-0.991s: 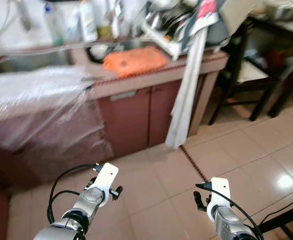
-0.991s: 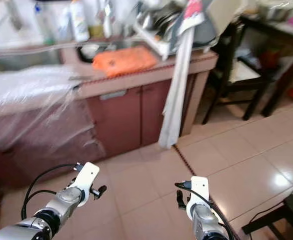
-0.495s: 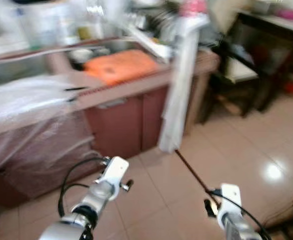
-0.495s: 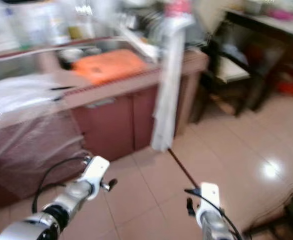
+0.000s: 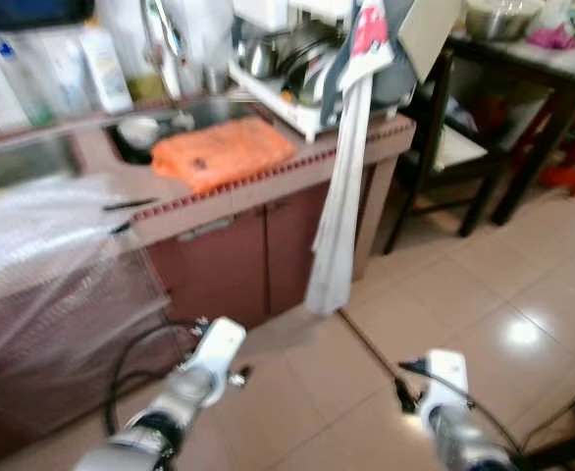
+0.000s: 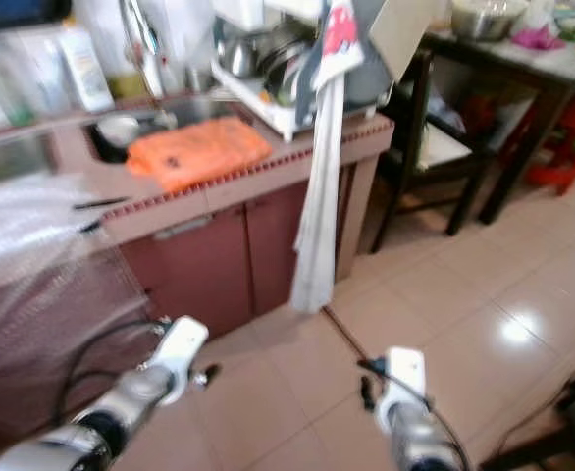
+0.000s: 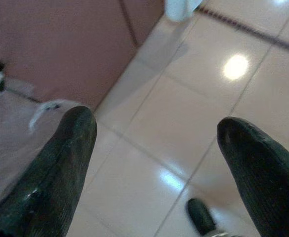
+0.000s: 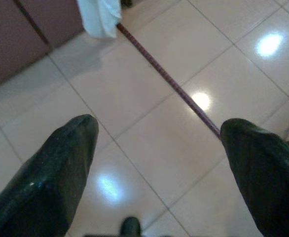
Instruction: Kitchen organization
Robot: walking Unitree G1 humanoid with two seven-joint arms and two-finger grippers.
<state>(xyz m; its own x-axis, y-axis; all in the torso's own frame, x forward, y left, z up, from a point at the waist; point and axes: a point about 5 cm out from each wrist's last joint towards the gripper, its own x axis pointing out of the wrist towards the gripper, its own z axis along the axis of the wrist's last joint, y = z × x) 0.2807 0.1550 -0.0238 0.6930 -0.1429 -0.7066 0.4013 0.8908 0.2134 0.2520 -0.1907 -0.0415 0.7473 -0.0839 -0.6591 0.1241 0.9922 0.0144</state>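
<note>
Left gripper (image 7: 154,143): two long black fingers spread wide, empty, high over the floor. Ahead of it and to its left, a crinkled sheet of clear plastic film (image 5: 42,245) is draped over the counter front. It looks light, limp and slippery, and would bunch if pinched.

Ahead of the left gripper, on the reddish-brown tiled counter (image 5: 268,167): an orange folded cloth (image 5: 219,152), lying just beside the sink recess. Soft and light, I judge, and best taken at a folded edge. Blurred white plastic bottles (image 5: 101,69) stand at the back wall.

Between the two grippers and well ahead: a long white towel with a red print (image 5: 341,196) hangs from the counter corner down past the maroon cabinet doors (image 5: 238,265), its hem near the floor. It seems the likeliest thing to tidy, though the task names none. It would swing if grasped, so take it high. Beside it, a white dish rack holding steel pots (image 5: 287,69) looks heavy and likely to clatter.

Right gripper (image 8: 159,148): fingers equally parted, holding nothing, above glossy beige floor tiles (image 8: 149,98) crossed by a dark grout strip (image 8: 169,81). To its far right is a dark wooden table (image 5: 523,59).
</note>
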